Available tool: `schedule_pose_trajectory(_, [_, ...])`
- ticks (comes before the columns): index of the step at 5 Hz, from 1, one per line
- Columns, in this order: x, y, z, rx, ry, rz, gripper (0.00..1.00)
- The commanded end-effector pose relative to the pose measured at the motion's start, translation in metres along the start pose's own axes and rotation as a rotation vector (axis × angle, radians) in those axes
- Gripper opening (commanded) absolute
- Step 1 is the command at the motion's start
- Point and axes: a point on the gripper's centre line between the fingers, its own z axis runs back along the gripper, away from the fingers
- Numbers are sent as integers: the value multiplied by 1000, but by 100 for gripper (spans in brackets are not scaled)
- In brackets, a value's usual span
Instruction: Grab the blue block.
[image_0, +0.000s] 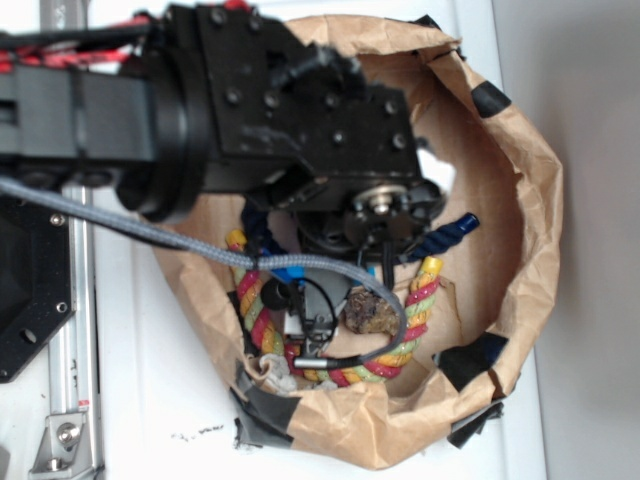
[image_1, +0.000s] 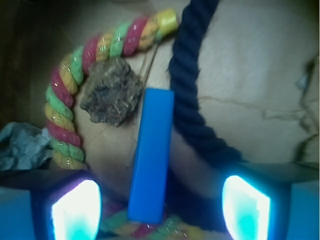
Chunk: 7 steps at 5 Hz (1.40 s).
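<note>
The blue block (image_1: 151, 155) is a bright blue bar lying on brown paper. In the wrist view it runs lengthwise away from me, its near end resting over a multicoloured rope (image_1: 65, 100). My gripper (image_1: 161, 207) is open, with one lit fingertip (image_1: 77, 210) on each side of the block's near end. There is a gap on both sides, wider on the right. In the exterior view the arm covers most of this, and only a sliver of the blue block (image_0: 288, 272) shows under a grey cable.
A dark navy rope (image_1: 192, 100) curves close along the block's right side. A brown rough lump (image_1: 110, 97) sits just left of its far end. Crumpled grey paper (image_1: 22, 147) lies far left. A brown paper wall (image_0: 520, 200) rings everything.
</note>
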Motion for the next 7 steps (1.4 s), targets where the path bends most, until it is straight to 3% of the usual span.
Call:
schedule_pose_trajectory(1, [8, -11, -20, 100, 5, 4, 0])
schedule_pose_trajectory(3, [11, 5, -15, 124, 2, 60, 0])
schedule_pose_trajectory(4, [13, 10, 29, 118, -74, 87, 0])
schedule_pose_trajectory(5, [4, 24, 82, 109, -205, 80, 0])
schedule_pose_trajectory(6, [1, 12, 122, 146, -194, -1, 0])
schedule_pose_trajectory(7, [-1, 2, 131, 171, -195, -4, 0])
